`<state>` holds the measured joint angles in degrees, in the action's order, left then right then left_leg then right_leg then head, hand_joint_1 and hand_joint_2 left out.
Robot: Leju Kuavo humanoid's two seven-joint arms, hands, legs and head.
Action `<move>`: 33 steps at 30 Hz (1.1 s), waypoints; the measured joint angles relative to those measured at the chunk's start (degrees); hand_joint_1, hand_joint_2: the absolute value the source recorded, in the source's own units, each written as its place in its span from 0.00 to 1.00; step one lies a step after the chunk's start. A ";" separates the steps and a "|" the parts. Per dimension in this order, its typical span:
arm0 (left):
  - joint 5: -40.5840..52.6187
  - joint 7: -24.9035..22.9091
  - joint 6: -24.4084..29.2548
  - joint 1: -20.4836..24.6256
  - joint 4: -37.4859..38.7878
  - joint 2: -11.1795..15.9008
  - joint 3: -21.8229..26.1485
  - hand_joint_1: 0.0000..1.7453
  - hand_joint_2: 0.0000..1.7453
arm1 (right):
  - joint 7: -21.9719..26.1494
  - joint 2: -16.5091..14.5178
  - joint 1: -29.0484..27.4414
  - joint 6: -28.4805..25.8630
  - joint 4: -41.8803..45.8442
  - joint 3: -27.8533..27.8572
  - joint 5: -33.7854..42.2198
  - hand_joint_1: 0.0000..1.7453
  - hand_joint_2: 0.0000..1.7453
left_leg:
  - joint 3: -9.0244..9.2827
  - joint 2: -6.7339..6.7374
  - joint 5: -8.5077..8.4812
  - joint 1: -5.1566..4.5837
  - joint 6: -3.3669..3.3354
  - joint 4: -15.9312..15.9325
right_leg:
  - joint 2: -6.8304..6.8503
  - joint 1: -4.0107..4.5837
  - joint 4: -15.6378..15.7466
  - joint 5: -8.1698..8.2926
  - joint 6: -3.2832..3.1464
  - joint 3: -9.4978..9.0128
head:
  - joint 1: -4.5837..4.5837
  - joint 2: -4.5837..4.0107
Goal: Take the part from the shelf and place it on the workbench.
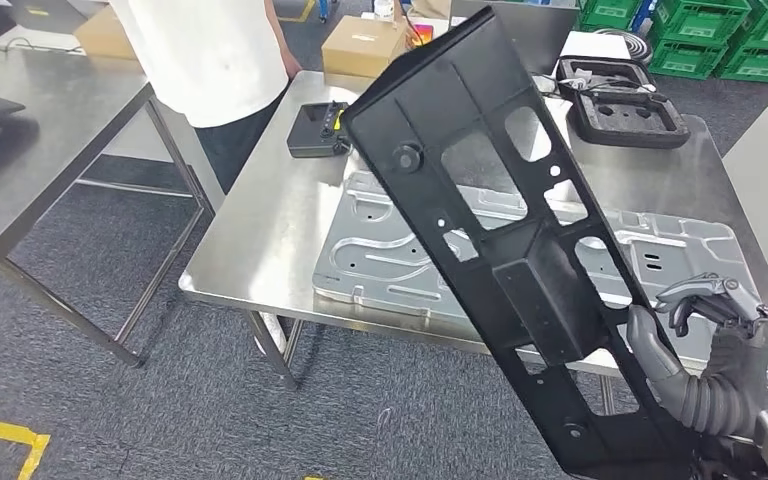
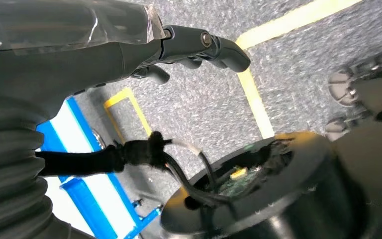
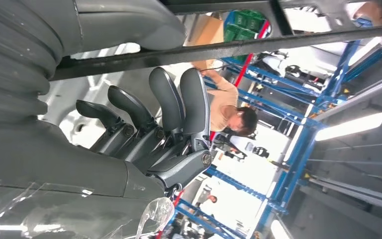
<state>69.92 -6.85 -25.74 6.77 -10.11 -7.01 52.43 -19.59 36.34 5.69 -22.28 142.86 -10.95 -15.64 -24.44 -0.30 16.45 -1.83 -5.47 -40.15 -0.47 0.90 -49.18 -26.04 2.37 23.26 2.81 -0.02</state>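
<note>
The right hand (image 1: 705,330) grips the part (image 1: 500,240) at its lower edge, thumb on the face, fingers (image 3: 179,107) behind. The left hand (image 2: 129,55) hangs over grey carpet, fingers loosely curled, holding nothing. The long black part tilts above the steel tabletop (image 1: 260,230), its long axis running from low beside the right hand up and away to the left. On the tabletop lie a grey panel (image 1: 380,250), a controller (image 1: 318,130) and a foam-lined case (image 1: 625,110). A person (image 1: 210,60) stands at the far side; green crates (image 1: 750,40) sit beyond.

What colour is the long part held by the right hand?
Black, seen best in the head view: the part in the right hand.
</note>
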 joint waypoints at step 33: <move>0.47 1.04 0.86 0.13 -0.03 -0.24 0.00 0.00 1.00 | -0.24 0.27 -0.31 0.96 0.52 0.10 -1.33 1.00 1.00 | -0.07 0.16 0.13 0.06 -0.46 -0.36 | 0.10 -0.27 -11.18 -5.42 0.94 5.72 | -0.05 0.00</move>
<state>70.39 -5.81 -24.88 6.91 -10.14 -7.24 52.43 -19.83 36.62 5.37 -21.32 143.38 -10.85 -16.97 -24.51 -0.14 16.58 -1.77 -5.92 -40.52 -0.37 0.62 -60.36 -31.46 3.31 28.98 2.76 -0.02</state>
